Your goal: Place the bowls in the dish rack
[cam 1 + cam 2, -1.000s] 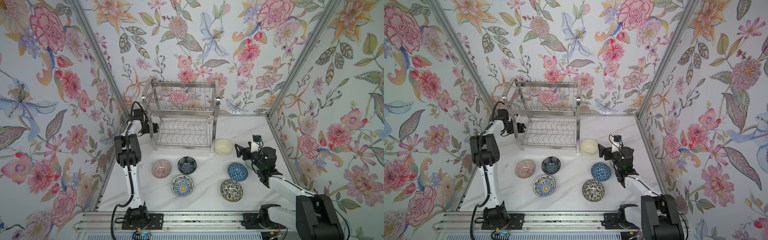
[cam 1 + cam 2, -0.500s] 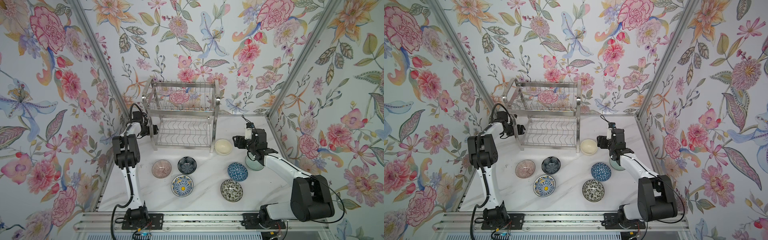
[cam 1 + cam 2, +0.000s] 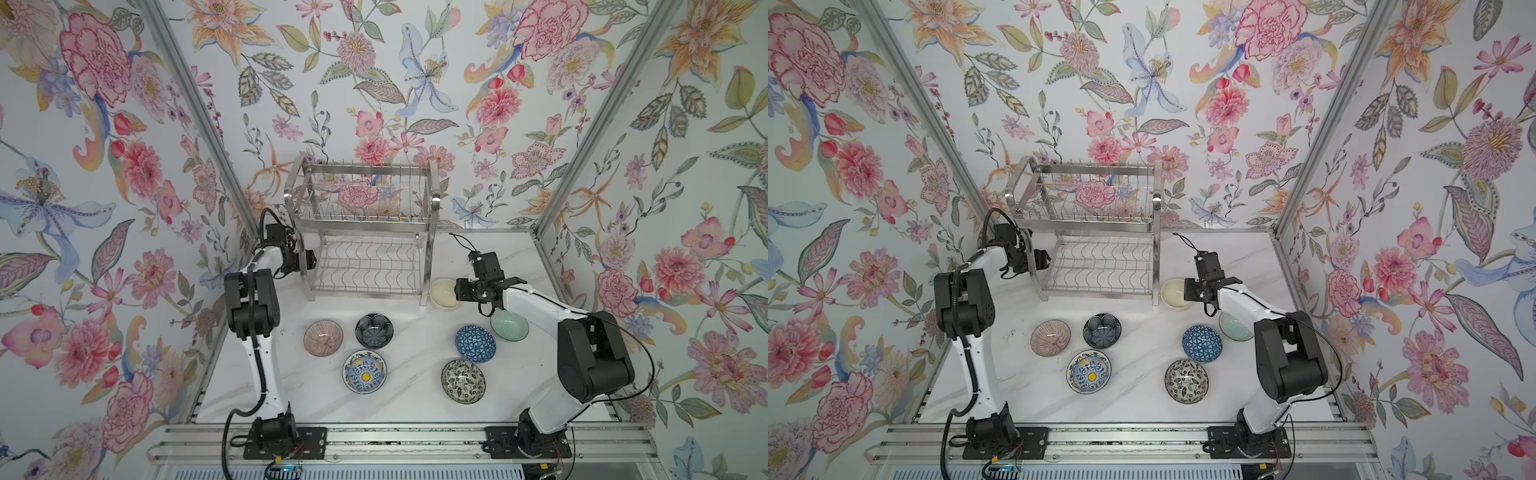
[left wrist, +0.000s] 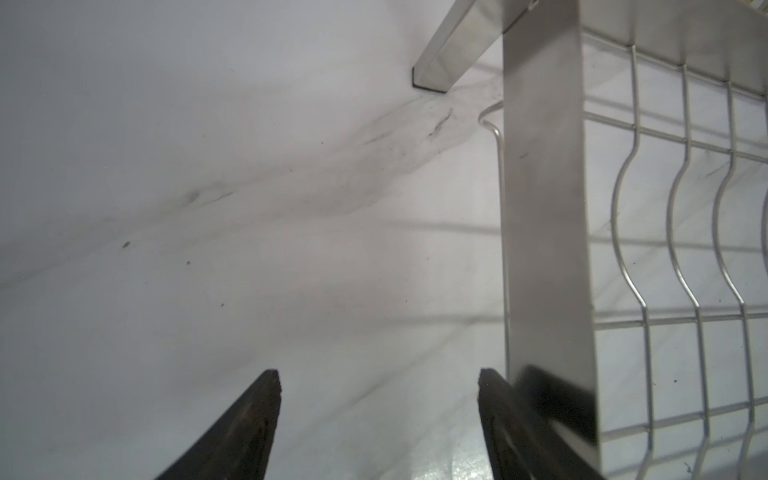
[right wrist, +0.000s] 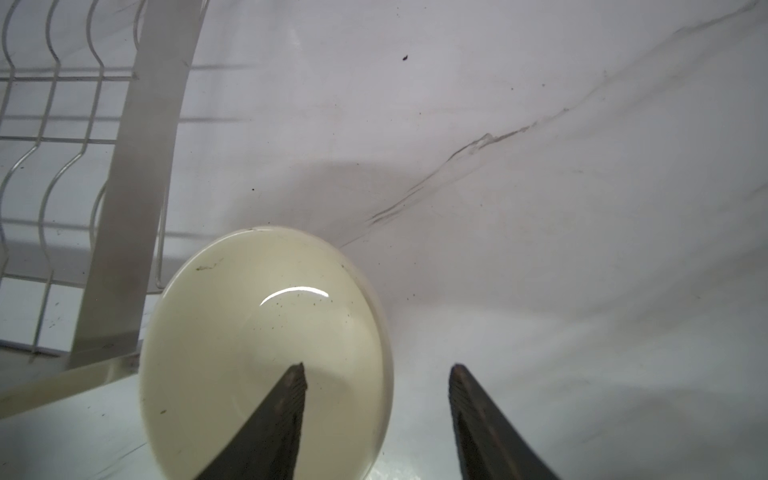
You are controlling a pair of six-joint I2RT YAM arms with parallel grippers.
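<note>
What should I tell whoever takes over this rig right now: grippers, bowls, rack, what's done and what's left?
Left gripper: open, empty, beside a side frame of the two-tier stainless steel wire dish rack.
Right gripper: open, straddling the rim of the cream round ceramic bowl, not clamped.
All on the white marble table: that cream one, pale green bowl, blue lattice bowl, black-white leafy bowl, blue-white yellow-centred bowl, dark navy flower-shaped bowl, mauve ribbed bowl.
Done: nothing racked. Left: all seven bowls.

Rack (image 3: 361, 226) shiny metal; cream bowl (image 5: 249, 332) glossy, prob. ceramic.
</note>
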